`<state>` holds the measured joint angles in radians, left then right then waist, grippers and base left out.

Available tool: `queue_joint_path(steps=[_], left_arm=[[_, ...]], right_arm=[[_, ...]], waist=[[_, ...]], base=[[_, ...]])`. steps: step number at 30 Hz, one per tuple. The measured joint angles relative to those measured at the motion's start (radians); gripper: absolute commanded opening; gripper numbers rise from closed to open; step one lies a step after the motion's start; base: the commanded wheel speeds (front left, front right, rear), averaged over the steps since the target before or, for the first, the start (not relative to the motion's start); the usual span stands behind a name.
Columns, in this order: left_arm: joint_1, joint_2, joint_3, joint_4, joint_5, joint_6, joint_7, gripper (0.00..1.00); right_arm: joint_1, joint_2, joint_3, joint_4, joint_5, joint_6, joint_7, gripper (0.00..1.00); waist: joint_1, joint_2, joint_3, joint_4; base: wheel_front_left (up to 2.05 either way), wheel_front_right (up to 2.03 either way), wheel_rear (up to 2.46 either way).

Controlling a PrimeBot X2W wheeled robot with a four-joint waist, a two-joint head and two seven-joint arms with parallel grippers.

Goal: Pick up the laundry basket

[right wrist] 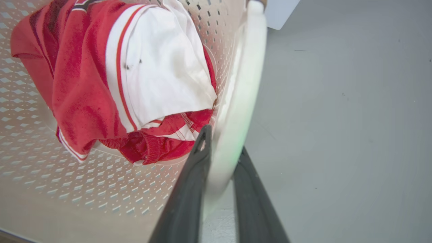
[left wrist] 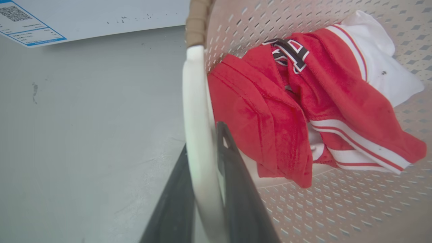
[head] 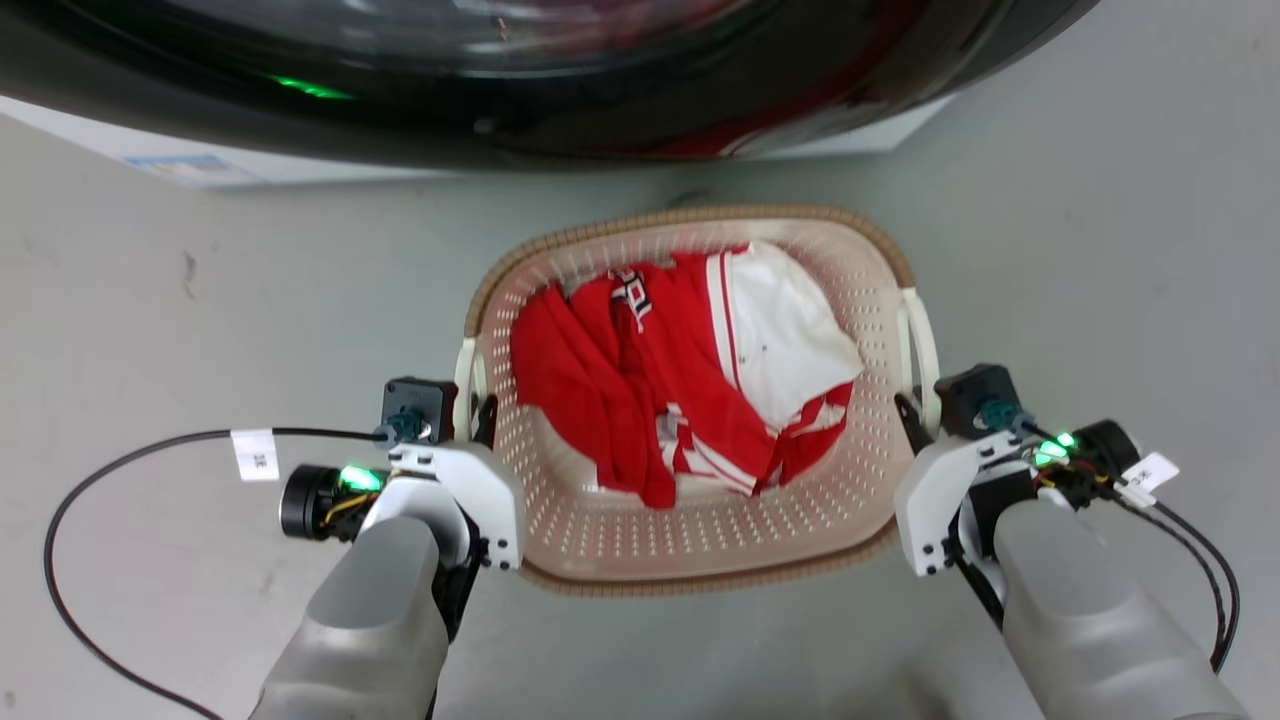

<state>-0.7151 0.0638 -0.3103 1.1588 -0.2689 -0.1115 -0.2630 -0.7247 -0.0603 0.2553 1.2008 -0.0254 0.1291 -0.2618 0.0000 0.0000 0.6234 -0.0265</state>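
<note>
Washer (head: 520, 70) cropped, left claw (head: 476, 405) tips half-hidden by laundry basket (head: 690, 535) handle

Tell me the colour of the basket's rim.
Brown, woven-look rim; clearest in the head view.

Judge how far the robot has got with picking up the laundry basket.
Done: both arms are at the laundry basket. In hand: the left pincer clasps its left handle, the right pincer its right handle. Left: the lift; the basket seemingly sits on the floor, red-and-white garments inside.
</note>
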Motion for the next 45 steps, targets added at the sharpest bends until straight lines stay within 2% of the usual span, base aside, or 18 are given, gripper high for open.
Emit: queue_joint_path(steps=[7,19,33,45], left_arm=[[0.023,0.000,-0.047,0.076,-0.056,-0.006,0.010,0.00],[0.112,0.003,-0.118,0.115,-0.155,-0.008,0.111,0.00],[0.196,0.010,-0.228,0.119,-0.249,-0.008,0.235,0.00],[0.214,0.018,-0.306,0.105,-0.336,-0.008,0.301,0.00]], right_arm=[[0.025,-0.001,0.125,0.046,0.096,0.000,0.018,0.00],[0.103,-0.005,0.336,0.053,0.274,-0.002,0.140,0.00],[0.170,-0.006,0.478,0.065,0.426,-0.002,0.262,0.00],[0.194,-0.006,0.562,0.079,0.512,-0.004,0.346,0.00]], waist=[[0.0000,0.0000,-0.121,0.017],[-0.0001,0.0000,-0.329,0.032],[-0.0002,0.0000,-0.547,0.020],[-0.0001,0.0001,-0.637,-0.008]], base=[[0.00,0.00,0.00],[0.00,0.00,0.00],[0.00,0.00,0.00],[0.00,0.00,0.00]])
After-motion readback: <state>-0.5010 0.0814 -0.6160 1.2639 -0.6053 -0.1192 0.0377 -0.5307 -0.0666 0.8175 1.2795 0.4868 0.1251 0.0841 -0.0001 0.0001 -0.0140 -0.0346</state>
